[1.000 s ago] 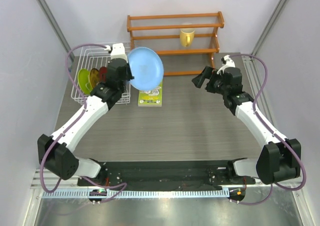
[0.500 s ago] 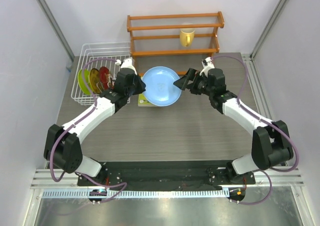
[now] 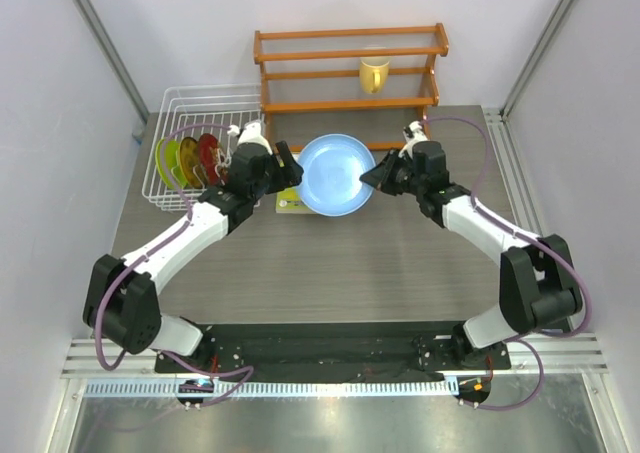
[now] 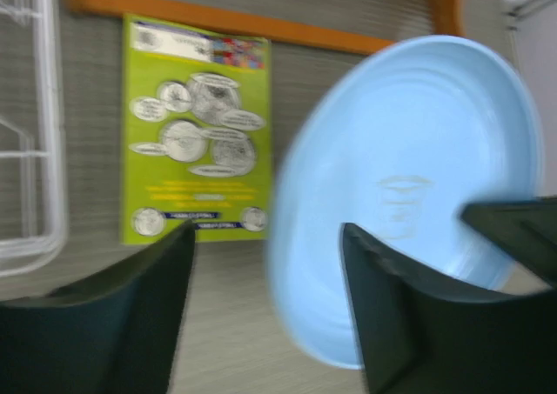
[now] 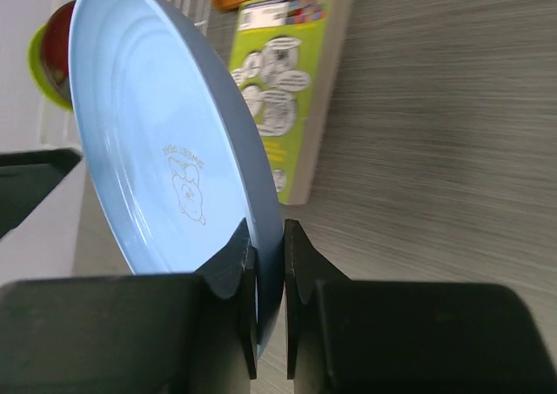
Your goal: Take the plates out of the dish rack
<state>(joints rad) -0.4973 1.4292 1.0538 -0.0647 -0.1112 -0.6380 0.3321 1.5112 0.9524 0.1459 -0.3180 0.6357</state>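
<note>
The left arm and the right arm are built alike: slim white link shells run between bulky matte-black joint housings, and the biggest black block sits low on each arm above a shared black base plate. A greyish-purple cable hangs in a loose loop outside each arm, from the base up to the wrist. The jaws are matte black, thick and blocky with flat inner faces, and each wrist head carries a small white cap.

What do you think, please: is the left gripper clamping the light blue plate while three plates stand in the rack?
No: the right gripper clamps the light blue plate, as the right wrist view shows; three plates stand in the rack.
</note>
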